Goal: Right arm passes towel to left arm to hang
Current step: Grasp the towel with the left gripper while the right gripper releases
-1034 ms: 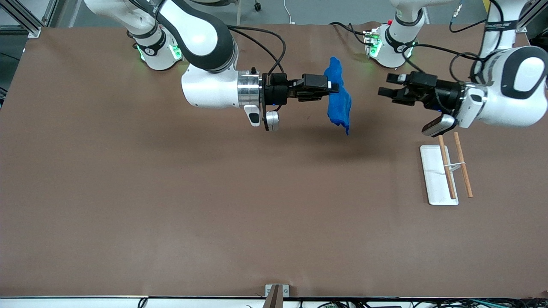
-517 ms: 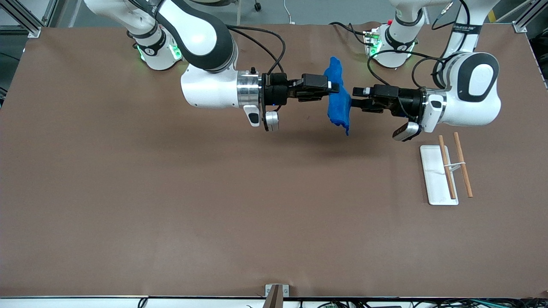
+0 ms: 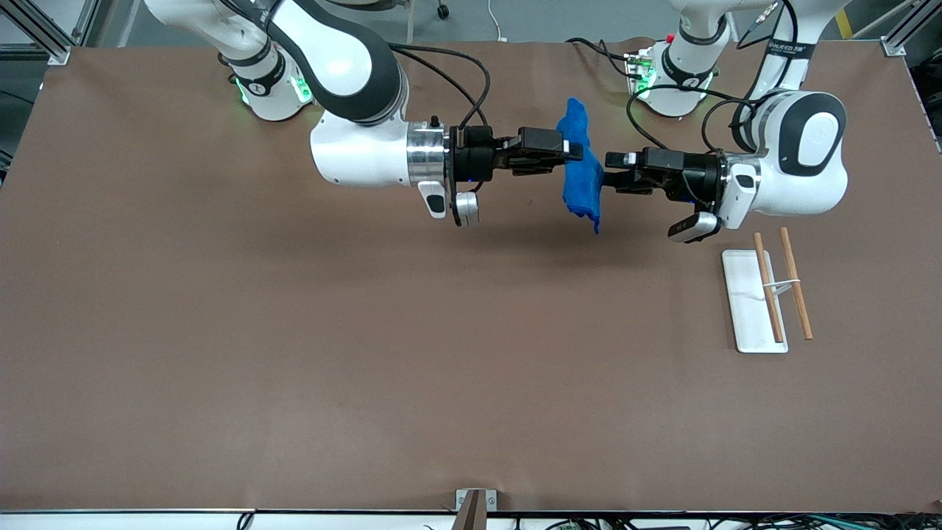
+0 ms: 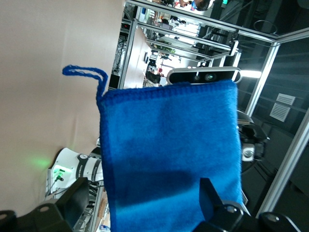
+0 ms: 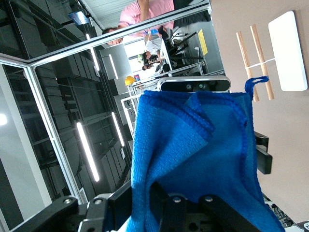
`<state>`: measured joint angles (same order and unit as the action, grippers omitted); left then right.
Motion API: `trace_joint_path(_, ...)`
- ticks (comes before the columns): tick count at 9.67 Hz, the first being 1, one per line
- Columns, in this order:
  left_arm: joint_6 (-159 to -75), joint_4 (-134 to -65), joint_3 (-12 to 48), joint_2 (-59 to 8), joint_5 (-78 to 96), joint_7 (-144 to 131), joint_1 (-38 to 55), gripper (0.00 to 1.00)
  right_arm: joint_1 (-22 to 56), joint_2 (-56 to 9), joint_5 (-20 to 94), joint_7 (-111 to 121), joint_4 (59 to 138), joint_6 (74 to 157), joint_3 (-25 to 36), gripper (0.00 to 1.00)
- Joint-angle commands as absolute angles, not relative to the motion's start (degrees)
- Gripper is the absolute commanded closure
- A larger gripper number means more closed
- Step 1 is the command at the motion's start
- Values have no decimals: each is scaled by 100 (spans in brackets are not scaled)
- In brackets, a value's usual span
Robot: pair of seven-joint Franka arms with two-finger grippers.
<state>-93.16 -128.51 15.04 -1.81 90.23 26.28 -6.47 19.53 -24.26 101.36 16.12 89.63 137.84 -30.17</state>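
Observation:
The blue towel (image 3: 583,180) hangs in the air over the table's middle, near the robots' bases. My right gripper (image 3: 572,152) is shut on its upper part, and the right wrist view shows the cloth (image 5: 193,145) pinched in the right gripper (image 5: 143,205). My left gripper (image 3: 609,171) is open at the towel's edge on the left arm's side, one finger on each side of the cloth. In the left wrist view the towel (image 4: 169,145) fills the gap of the left gripper (image 4: 142,203), and its corner loop (image 4: 84,72) sticks out.
A white flat base (image 3: 747,309) carrying two wooden rods (image 3: 768,294) on a thin wire stand sits on the brown table toward the left arm's end, nearer the front camera than the grippers. The rack (image 5: 285,48) also shows in the right wrist view.
The left arm has swung in from its end of the table to the towel, and its open fingers now straddle the cloth's edge. The right arm and towel have stayed still.

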Motion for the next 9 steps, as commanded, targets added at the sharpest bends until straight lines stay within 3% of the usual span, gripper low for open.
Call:
trace_joint_path(1, -9782, -13078, 1758, -79, 9097, 2671, -721, 0, 1934, -2443, 10310, 1749, 8912, 13808, -3050, 100)
trace_joint_path(3, -9756, -13087, 1758, -88, 9123, 2698, -747, 0, 1934, -2443, 10318, 1749, 8912, 13808, -3050, 100)
trace_joint_path(4, -9756, -13070, 1767, -97, 9210, 2716, -834, 12, 1934, -2443, 10327, 1749, 8912, 13808, -3050, 100)
trace_joint_path(6, -9677, -13069, 1758, -123, 9614, 2803, -879, 67, 1934, -2443, 10327, 1749, 8912, 13808, -3050, 100)
trace_joint_path(7, -9677, -13069, 1758, -123, 9694, 2952, -888, 85, 1934, -2443, 10327, 1749, 8912, 13799, -3050, 100)
trace_joint_path(8, -9677, -13069, 1758, -123, 9712, 3049, -896, 98, 1934, -2443, 10327, 1749, 8912, 13799, -3050, 100)
trace_joint_path(9, -9677, -13052, 1758, -123, 9721, 3058, -931, 99, 1934, -2443, 10327, 1749, 8912, 13799, -3050, 100)
